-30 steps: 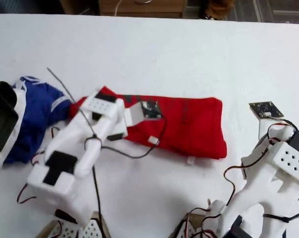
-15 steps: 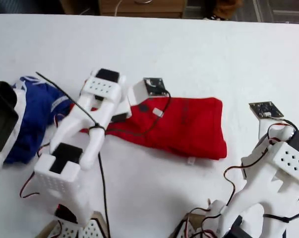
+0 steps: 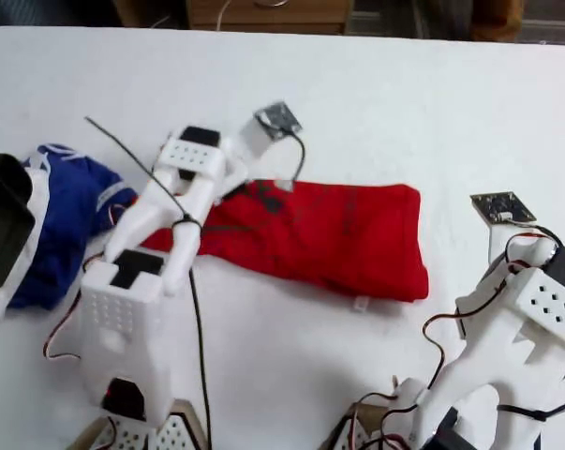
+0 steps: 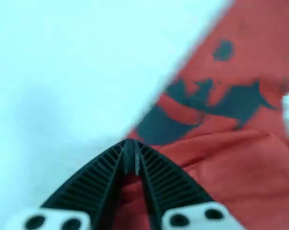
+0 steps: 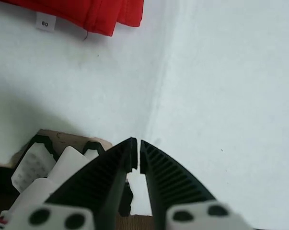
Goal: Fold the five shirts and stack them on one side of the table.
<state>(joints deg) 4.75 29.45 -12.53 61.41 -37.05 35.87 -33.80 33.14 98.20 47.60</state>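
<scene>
- A white table, matte and plain, runs the full width of the high view; its far edge is straight
- In the right wrist view the table's white cover shows a faint crease running across it
- Beyond the far edge stands a wooden cabinet; a pale cable hangs against its front
- Left of the cabinet lies dark floor; right of it, grey floor crossed by pale lines
- The light is soft and even; shadows on the table are faint
</scene>
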